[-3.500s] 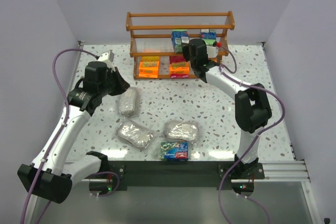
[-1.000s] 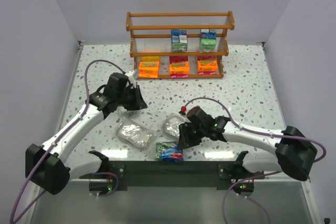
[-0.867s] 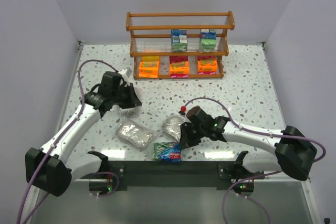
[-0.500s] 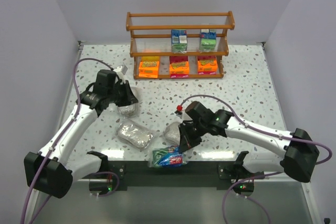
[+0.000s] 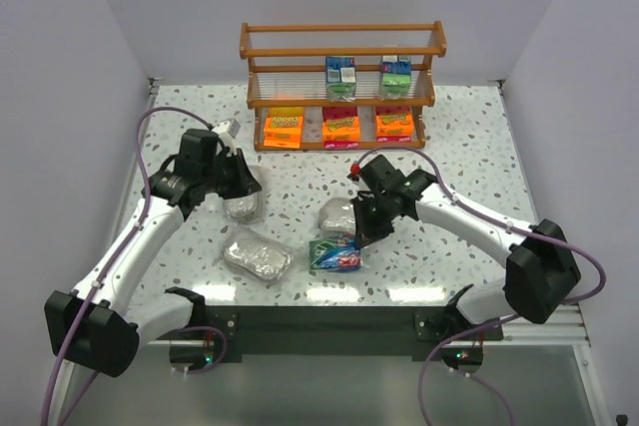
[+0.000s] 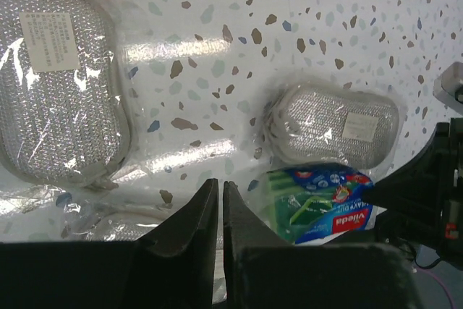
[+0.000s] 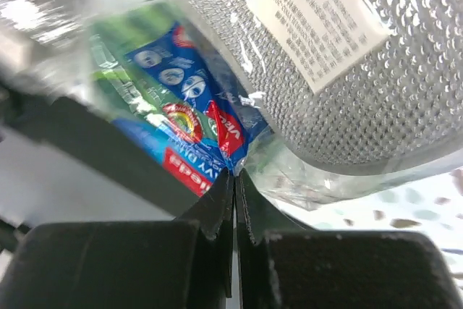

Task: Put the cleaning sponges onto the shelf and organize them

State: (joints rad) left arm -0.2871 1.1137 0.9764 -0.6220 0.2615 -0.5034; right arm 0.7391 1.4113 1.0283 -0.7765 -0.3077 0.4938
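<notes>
Now, three orange packs (image 5: 340,127), two boxes (image 5: 340,76) shelved; (three ovals (image 5: 258,256) unshelved)

shelf (image 5: 341,27): orange-brown. table (image 5: 469,147): white, grey-brown speckles. flat packs (image 5: 340,126): orange and pink. boxy pack (image 5: 334,256): green-blue, white label. oval pack (image 5: 245,209): silver mesh, clear wrap.
</notes>
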